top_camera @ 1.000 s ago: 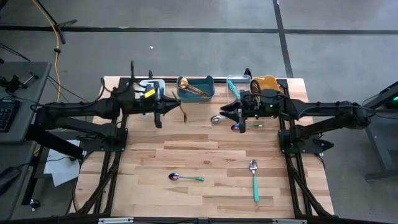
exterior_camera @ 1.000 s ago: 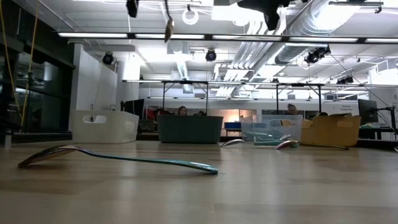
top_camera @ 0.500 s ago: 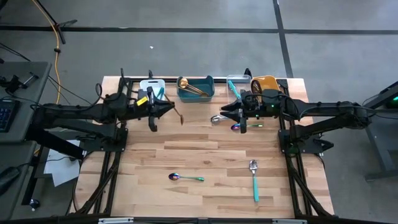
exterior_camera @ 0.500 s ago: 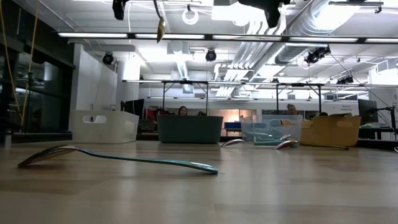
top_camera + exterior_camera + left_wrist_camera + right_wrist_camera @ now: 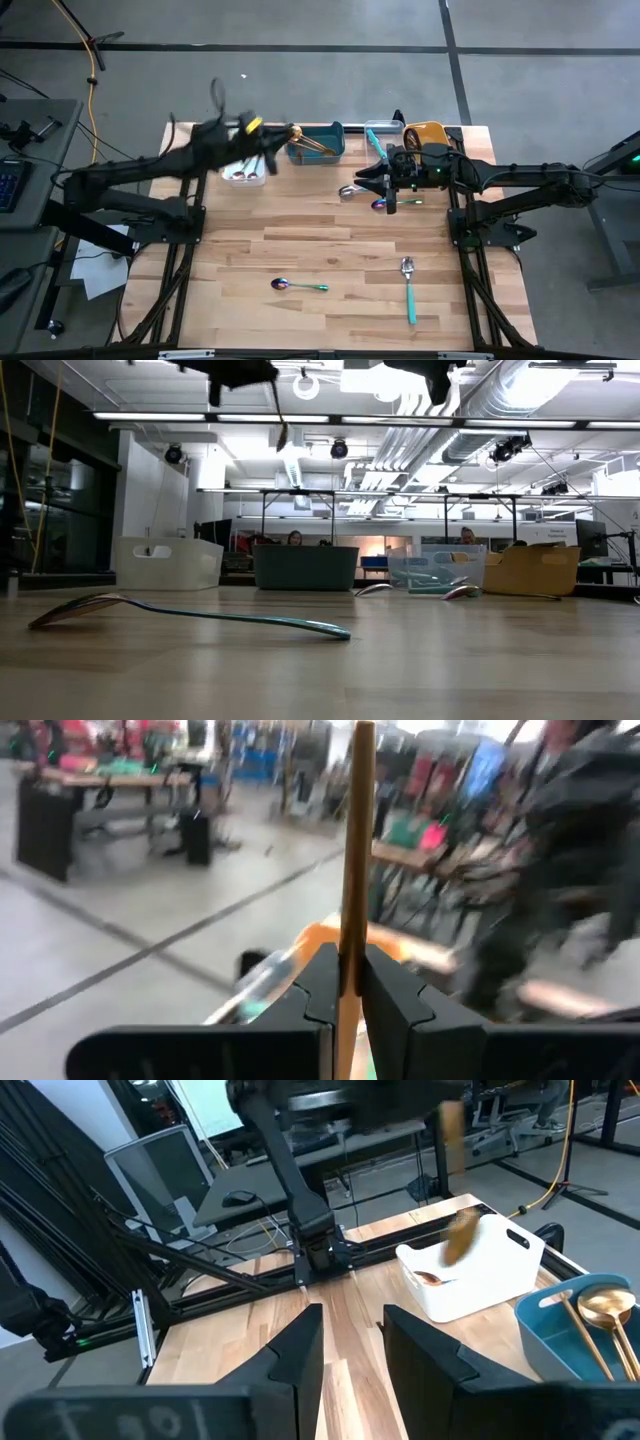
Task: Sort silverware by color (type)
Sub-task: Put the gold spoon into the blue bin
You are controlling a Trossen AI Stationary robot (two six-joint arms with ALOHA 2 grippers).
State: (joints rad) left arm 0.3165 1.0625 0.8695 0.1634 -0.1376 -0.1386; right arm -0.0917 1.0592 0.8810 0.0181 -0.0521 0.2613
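Left wrist view, left fingers (image 5: 348,982) clamped on copper utensil (image 5: 354,840), right fingers (image 5: 352,1342) parted, holding nothing.

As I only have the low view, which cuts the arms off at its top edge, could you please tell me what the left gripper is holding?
Observer: The left gripper is shut on a slim copper-coloured utensil handle.
Operator: Where over the table is it?
Observer: Raised at the back, close to the white rectangular plastic bin.
Operator: And the right gripper?
Observer: The right gripper is open, with nothing between its fingers.
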